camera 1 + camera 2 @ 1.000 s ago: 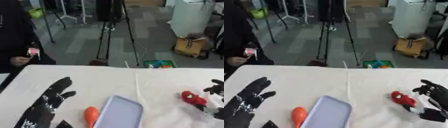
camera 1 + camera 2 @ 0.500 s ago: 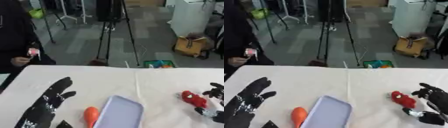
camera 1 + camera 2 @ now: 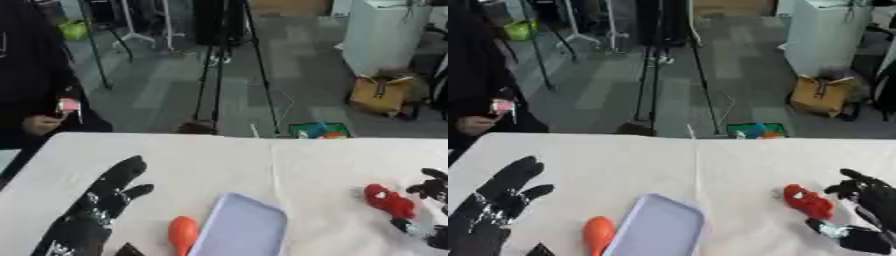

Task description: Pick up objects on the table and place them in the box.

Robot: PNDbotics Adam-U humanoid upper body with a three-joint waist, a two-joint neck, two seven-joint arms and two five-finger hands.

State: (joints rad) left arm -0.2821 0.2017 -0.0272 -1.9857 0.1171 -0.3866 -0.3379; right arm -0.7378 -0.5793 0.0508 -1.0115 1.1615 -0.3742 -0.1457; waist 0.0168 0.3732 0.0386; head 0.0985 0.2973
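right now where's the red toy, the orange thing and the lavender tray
red toy (image 3: 807, 202), right eye view, middle of its body
orange thing (image 3: 183, 233), left eye view, its upper half
lavender tray (image 3: 245, 225), left eye view, bare inner floor

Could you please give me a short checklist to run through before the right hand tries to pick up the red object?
1. Red object in view, lying on the white table: ok.
2. Right hand beside the red object, fingers open, not curled round it: ok.
3. Contact between hand and object: cannot tell.
4. Left hand open and idle at lower left, away from the red object: ok.
5. Lavender tray left of the red object, unobstructed: ok.
6. Orange object lies left of the tray, out of the way: ok.
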